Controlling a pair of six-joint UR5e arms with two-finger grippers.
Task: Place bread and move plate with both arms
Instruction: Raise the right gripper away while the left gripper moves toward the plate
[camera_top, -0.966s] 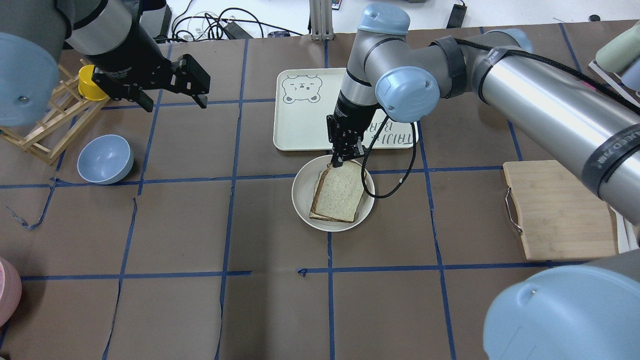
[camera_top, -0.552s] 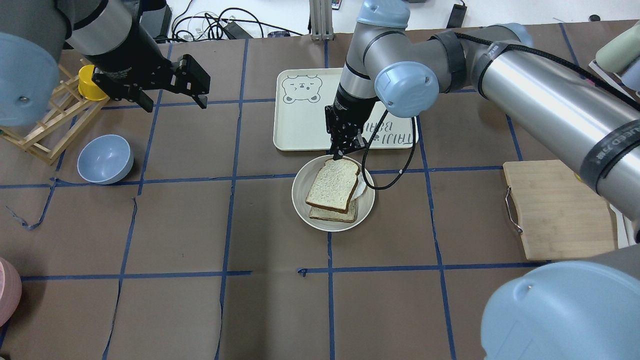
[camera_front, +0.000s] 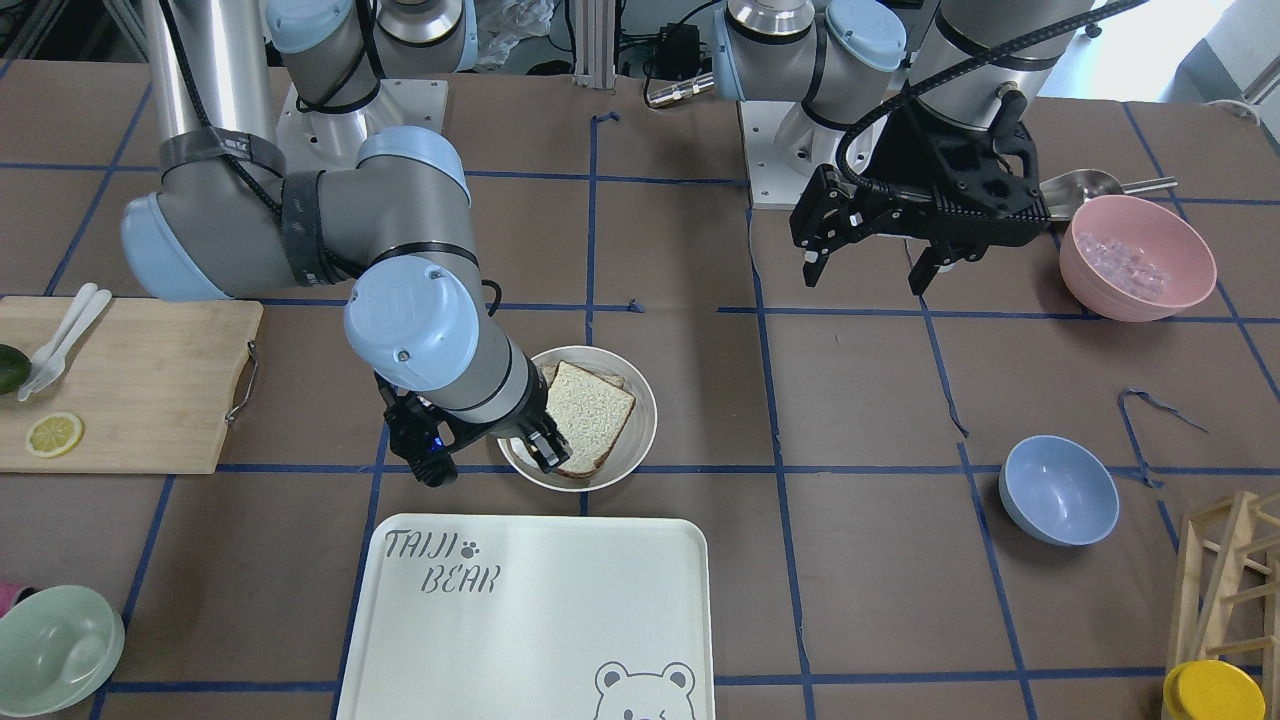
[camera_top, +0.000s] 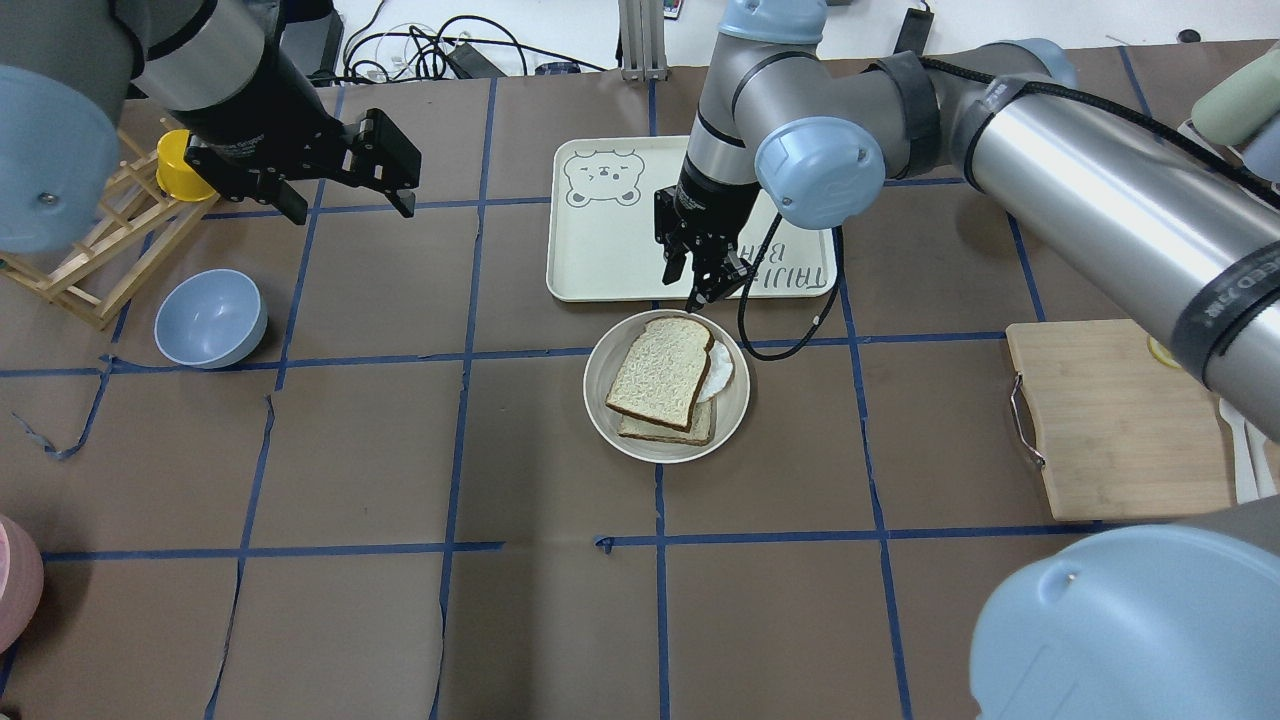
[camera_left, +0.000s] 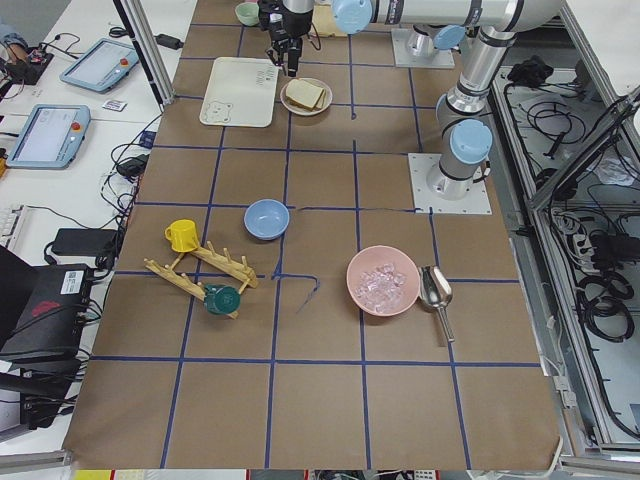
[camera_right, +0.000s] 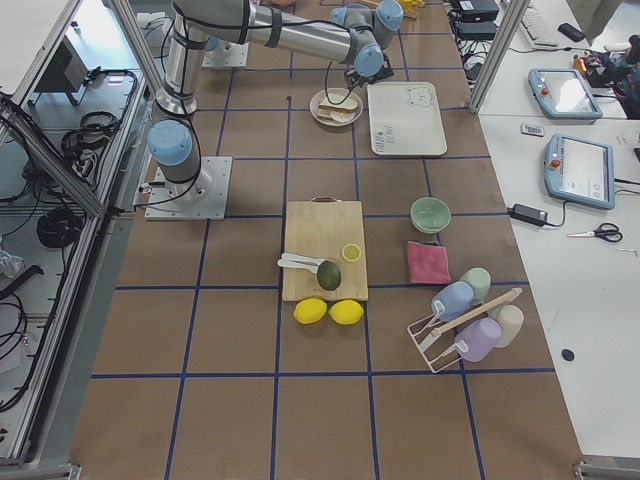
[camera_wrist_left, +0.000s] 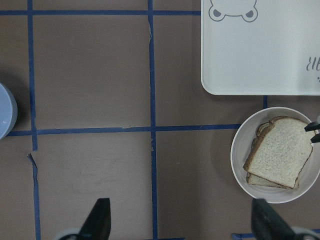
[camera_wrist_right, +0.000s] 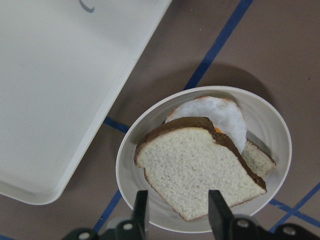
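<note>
The bread (camera_top: 660, 370) lies flat on top of a stack in the round off-white plate (camera_top: 600, 405), over a fried egg (camera_top: 720, 368) and a lower slice (camera_top: 672, 430). My right gripper (camera_top: 690, 285) hangs open and empty just beyond the plate's far rim, at the tray's edge. In the right wrist view its fingertips (camera_wrist_right: 141, 210) stand apart above the bread (camera_wrist_right: 200, 170). My left gripper (camera_top: 352, 208) is wide open and empty, high over the table's far left, well away from the plate (camera_wrist_left: 237, 155).
A white bear-print tray (camera_top: 600, 240) lies right behind the plate. A blue bowl (camera_top: 210, 318) and a wooden rack (camera_top: 90, 250) with a yellow cup (camera_top: 175, 165) are on the left. A wooden cutting board (camera_top: 1120, 420) is on the right. A pink bowl (camera_front: 1137, 255) stands near my left base.
My right gripper let go of the bread, which dropped flat onto the stack in the plate. The gripper then rose and drew back toward the tray. The left arm has not moved.
</note>
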